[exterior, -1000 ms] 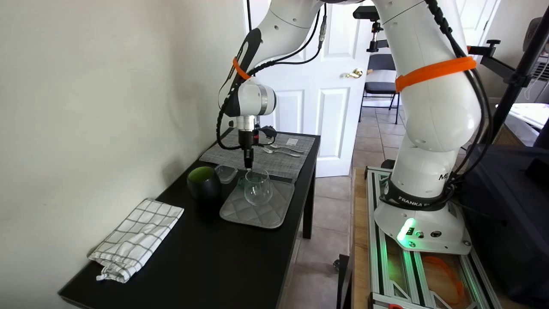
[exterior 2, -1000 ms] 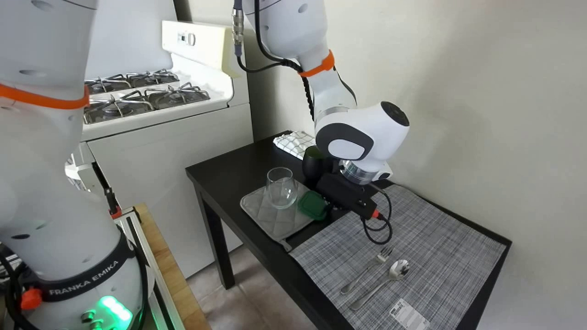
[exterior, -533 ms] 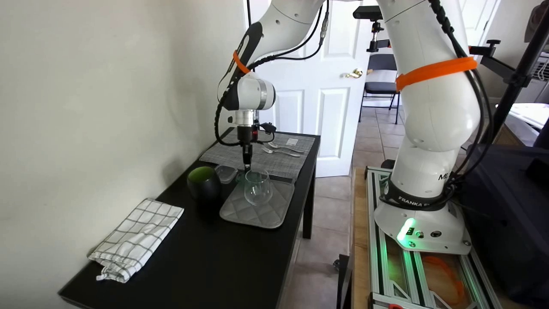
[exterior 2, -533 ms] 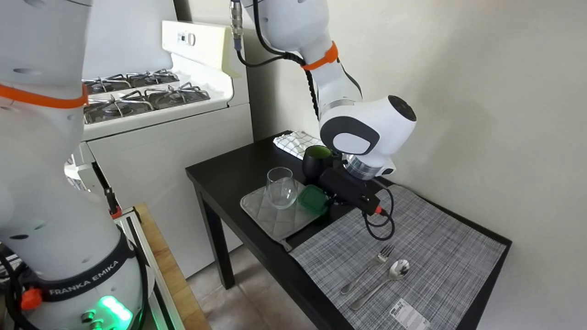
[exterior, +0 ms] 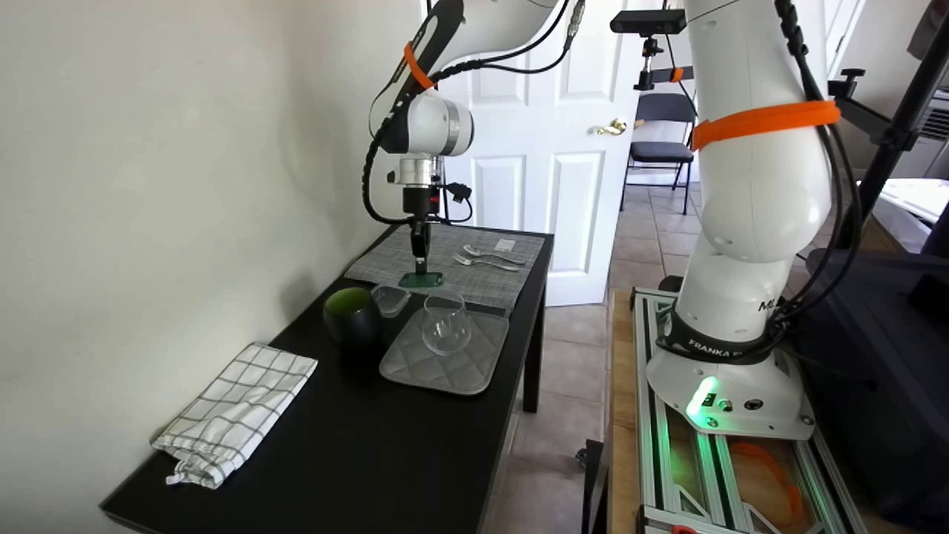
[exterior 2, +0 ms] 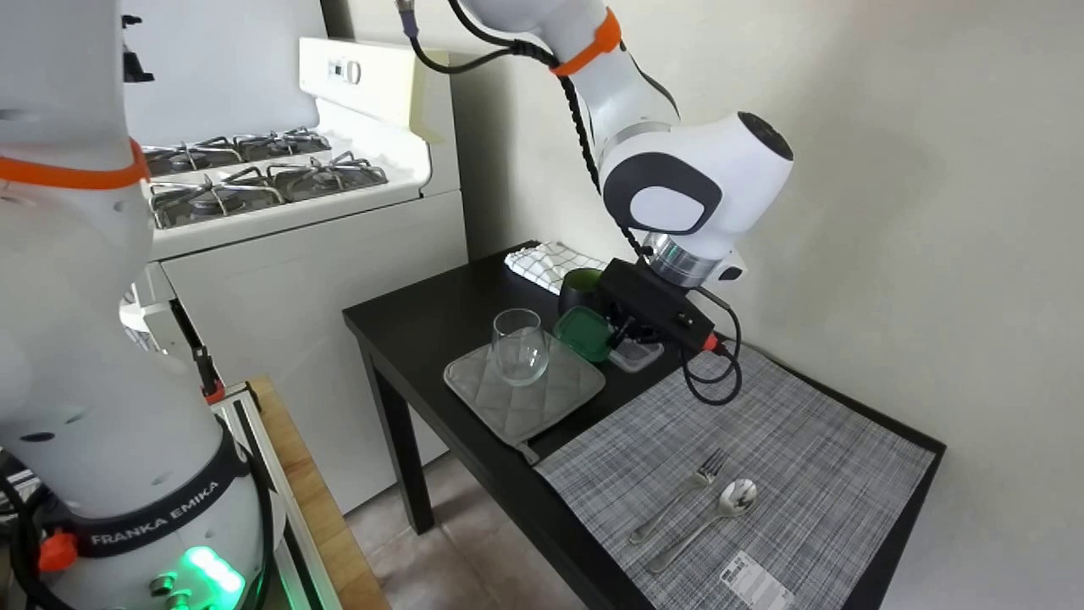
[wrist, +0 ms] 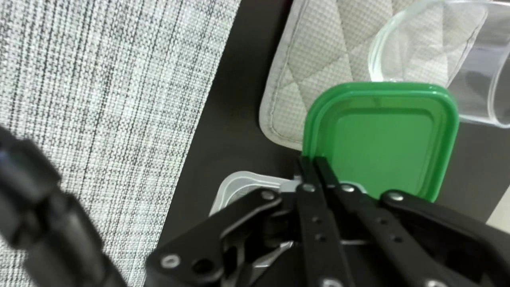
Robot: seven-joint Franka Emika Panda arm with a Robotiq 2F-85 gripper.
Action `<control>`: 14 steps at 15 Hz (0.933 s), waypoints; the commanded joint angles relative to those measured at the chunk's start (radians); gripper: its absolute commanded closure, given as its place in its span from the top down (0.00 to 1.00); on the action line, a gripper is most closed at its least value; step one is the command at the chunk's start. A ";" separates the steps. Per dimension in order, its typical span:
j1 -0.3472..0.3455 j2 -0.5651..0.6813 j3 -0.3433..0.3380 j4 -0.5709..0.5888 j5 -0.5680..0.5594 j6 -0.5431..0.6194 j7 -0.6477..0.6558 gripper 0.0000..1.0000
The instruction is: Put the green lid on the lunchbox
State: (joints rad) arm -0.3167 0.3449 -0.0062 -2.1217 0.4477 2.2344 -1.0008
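Observation:
The green lid (wrist: 382, 147) is held by one edge in my gripper (wrist: 312, 161). The fingers are shut on its rim, and the lid sticks out to one side of them. In both exterior views the lid (exterior: 421, 279) (exterior 2: 584, 333) hangs in the air below the gripper (exterior: 421, 270), clear of the table. The lunchbox, a translucent container (exterior: 391, 300), stands open on the black table beside the mug. In an exterior view it shows partly behind the gripper (exterior 2: 635, 356). In the wrist view its rim (wrist: 255, 177) lies below the fingers, mostly hidden by them.
A clear glass (exterior: 447, 334) stands on a grey quilted pad (exterior: 437, 371), close to the lid. A black mug (exterior: 352, 326) with a green inside stands beside the lunchbox. A grey placemat (exterior 2: 788, 440) bears a fork and spoon (exterior 2: 720, 512). A checkered cloth (exterior: 237, 408) lies by the wall.
The gripper has risen with the green lid in it, off the grey pad beside the glass. The lunchbox, hidden before in an exterior view, now shows there.

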 commanded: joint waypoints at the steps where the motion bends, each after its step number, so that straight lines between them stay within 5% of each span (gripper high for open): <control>1: 0.051 -0.032 -0.044 0.012 -0.083 -0.027 0.164 0.01; 8: 0.091 0.017 -0.069 0.082 -0.222 -0.025 0.482 0.01; 14: 0.102 0.086 -0.054 0.147 -0.280 0.029 0.586 0.01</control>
State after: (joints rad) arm -0.2313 0.3823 -0.0579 -2.0195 0.2046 2.2349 -0.4725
